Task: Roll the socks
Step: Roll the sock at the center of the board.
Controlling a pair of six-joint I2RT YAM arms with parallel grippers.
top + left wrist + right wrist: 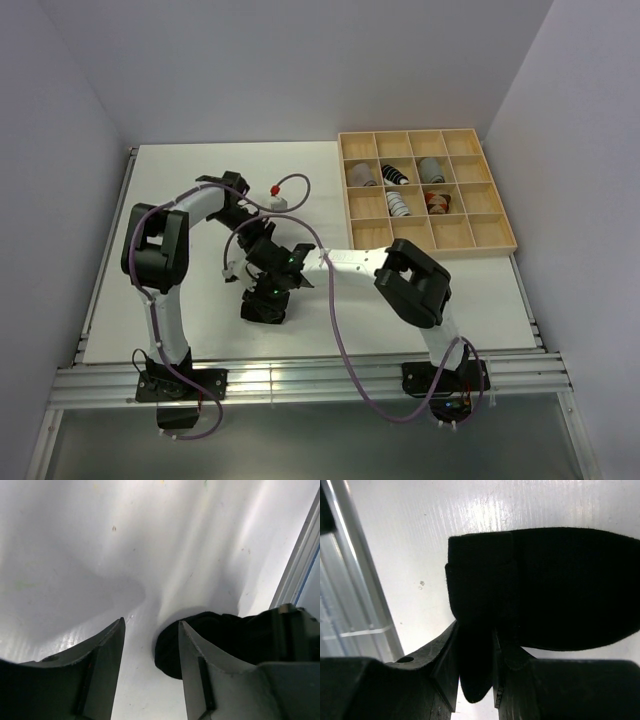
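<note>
The black sock [545, 585], lying left of centre in the top view, is pinched by the right hand [476, 645]; the spread left hand [151, 625] is held beside it.

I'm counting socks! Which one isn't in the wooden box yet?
The black sock, pinched by the right gripper on the table; the others sit in the tray.

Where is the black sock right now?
In the right wrist view the black sock lies on the white table, its edge pinched in the right gripper. The left gripper stands open just beside it, toward the table's near edge.
</note>
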